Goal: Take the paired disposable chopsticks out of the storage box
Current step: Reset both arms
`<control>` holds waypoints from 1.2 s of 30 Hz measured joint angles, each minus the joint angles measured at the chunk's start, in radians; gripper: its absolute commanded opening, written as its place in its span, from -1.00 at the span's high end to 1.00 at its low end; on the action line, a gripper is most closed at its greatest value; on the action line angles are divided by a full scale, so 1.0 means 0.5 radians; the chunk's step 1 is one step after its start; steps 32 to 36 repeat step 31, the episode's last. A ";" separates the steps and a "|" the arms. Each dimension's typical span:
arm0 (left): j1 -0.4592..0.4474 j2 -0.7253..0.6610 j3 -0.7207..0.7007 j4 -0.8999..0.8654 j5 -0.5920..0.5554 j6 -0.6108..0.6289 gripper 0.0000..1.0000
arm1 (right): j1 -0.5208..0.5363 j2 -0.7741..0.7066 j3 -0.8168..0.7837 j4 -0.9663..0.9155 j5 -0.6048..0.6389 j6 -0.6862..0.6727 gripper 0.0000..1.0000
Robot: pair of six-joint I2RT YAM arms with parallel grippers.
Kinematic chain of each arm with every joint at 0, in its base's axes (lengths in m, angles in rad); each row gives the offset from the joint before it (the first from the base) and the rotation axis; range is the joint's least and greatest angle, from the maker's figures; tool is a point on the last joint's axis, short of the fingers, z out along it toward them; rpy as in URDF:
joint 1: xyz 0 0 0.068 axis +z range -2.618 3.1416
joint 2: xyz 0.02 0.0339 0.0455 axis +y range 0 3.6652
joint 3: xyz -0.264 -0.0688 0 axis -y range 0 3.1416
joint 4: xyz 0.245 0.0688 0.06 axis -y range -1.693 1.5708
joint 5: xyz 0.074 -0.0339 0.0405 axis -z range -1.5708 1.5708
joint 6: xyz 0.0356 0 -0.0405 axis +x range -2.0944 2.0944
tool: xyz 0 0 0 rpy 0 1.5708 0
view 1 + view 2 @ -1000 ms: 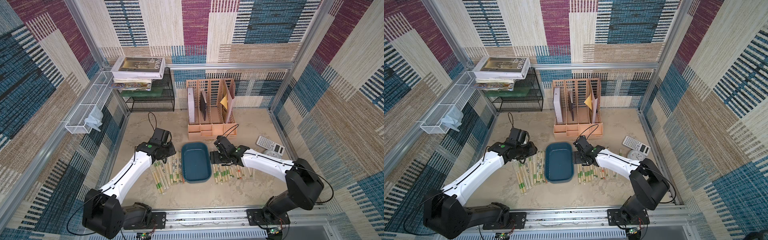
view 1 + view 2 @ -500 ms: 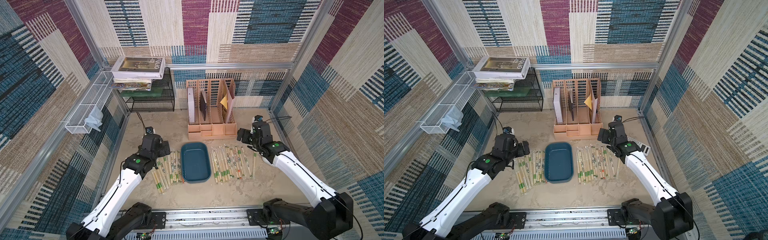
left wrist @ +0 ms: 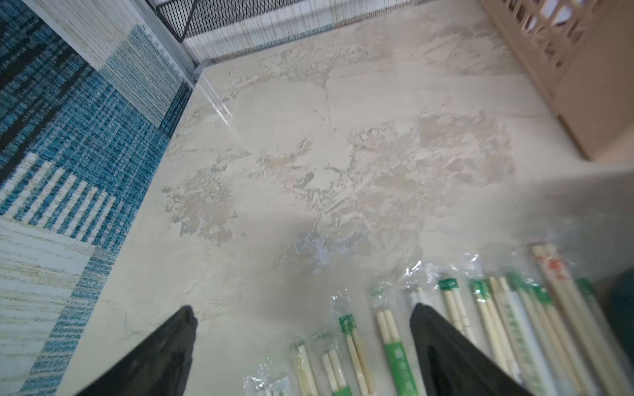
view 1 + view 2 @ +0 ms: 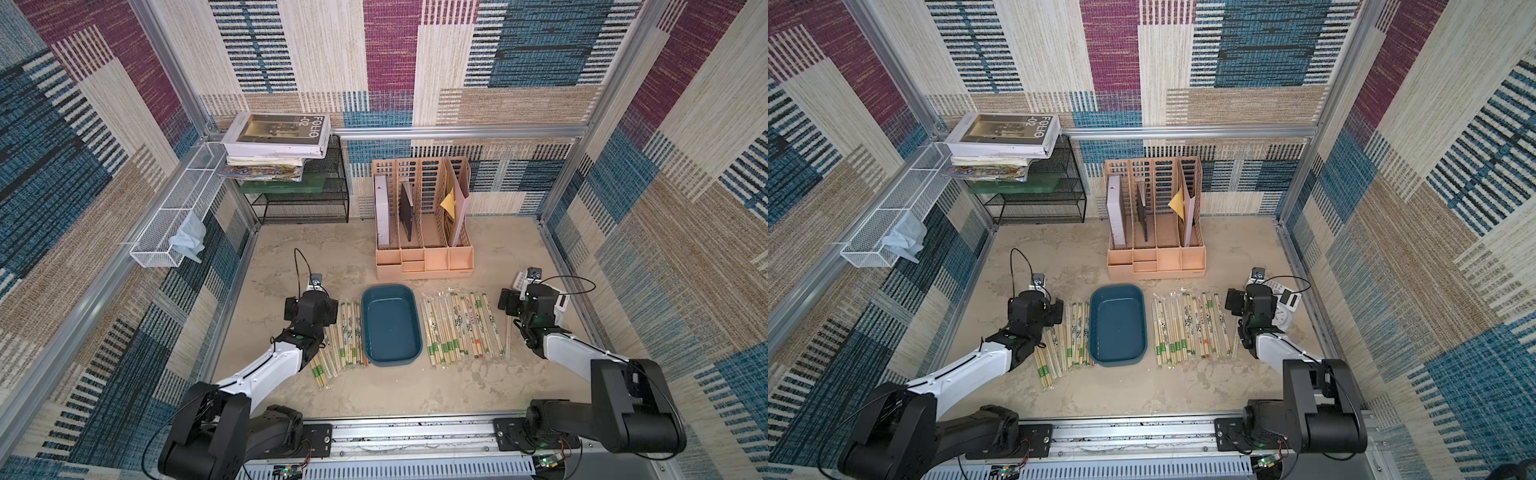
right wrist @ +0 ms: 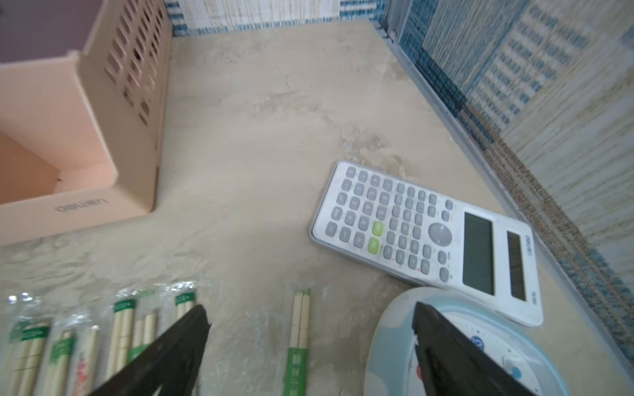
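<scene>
The storage box (image 4: pixel 390 324) is a dark teal tray in the middle of the table, and nothing lies in it in both top views. The paired disposable chopsticks lie on the table in two rows, one left of the box (image 4: pixel 347 338) and one right of it (image 4: pixel 459 328). My left gripper (image 3: pixel 303 310) hangs open over the left row's outer end (image 3: pixel 394 343), holding nothing. My right gripper (image 5: pixel 310 308) is open at the right row's outer edge, above a single green-banded pair (image 5: pixel 300 325), also holding nothing.
A white calculator (image 5: pixel 425 233) and a round pale blue-and-white device (image 5: pixel 394 343) lie under and beside my right gripper. The peach file organizer (image 4: pixel 422 232) stands behind the box. A black mesh rack (image 4: pixel 303 195) with books and a white wire basket (image 4: pixel 174 216) are at the back left.
Both arms have drawn back from the box's sides to the outer ends of the chopstick rows. My left gripper has opened. The right row now shows in full.
</scene>
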 measured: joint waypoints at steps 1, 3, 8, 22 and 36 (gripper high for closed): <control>0.011 0.043 -0.029 0.065 -0.002 0.013 -0.98 | -0.038 0.019 -0.032 0.084 -0.040 -0.009 -0.91; 0.056 0.110 -0.048 0.225 0.034 0.058 -0.98 | -0.066 0.050 -0.123 0.362 -0.158 -0.060 -0.91; 0.235 0.298 -0.064 0.600 0.227 0.101 -0.98 | -0.027 0.289 -0.247 0.837 -0.365 -0.191 -0.91; 0.587 0.494 0.152 0.588 0.938 -0.047 -0.99 | 0.035 0.286 -0.208 1.051 -0.369 -0.264 -0.91; 0.588 0.494 0.153 0.574 0.994 -0.054 -0.99 | 0.030 0.300 -0.185 1.051 -0.343 -0.265 -0.91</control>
